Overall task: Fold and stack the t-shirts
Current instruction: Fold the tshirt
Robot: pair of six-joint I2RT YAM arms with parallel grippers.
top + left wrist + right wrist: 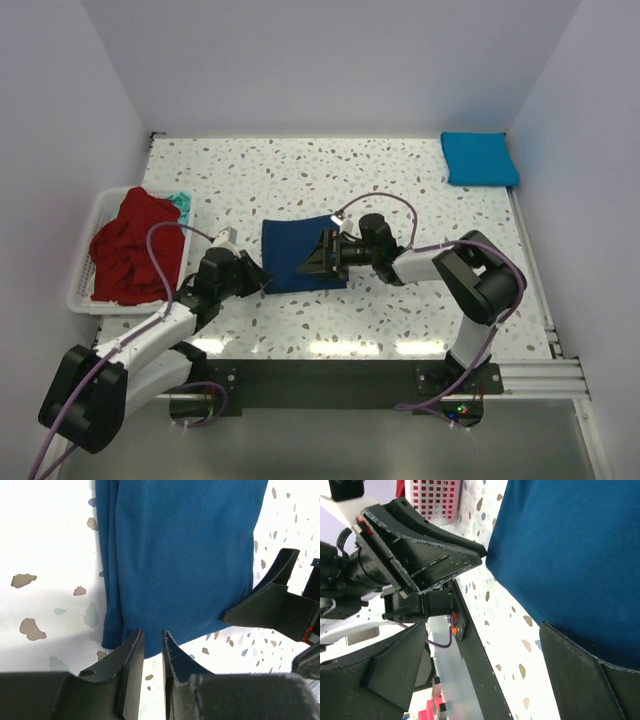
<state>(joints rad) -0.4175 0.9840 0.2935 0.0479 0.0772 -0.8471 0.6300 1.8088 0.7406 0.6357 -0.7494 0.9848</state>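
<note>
Left gripper (pixel 152 632) sits nearly closed at the navy t-shirt (pixel 180 555) edge — right gripper (pixel 482 627) spread wide.

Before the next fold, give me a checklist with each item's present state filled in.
1. Navy t-shirt lies flat as a rectangle on the table: ok.
2. Left end effector at the shirt's near edge, fingers almost together: ok. Cloth actually pinched: cannot tell.
3. Right end effector open, one finger over the shirt: ok.
4. The two end effectors are apart: ok, though close at that corner.
5. Turquoise t-shirt folded at the far right corner, ready to stack on: ok.
6. Red t-shirt lies in the basket, out of the way: ok.
</note>
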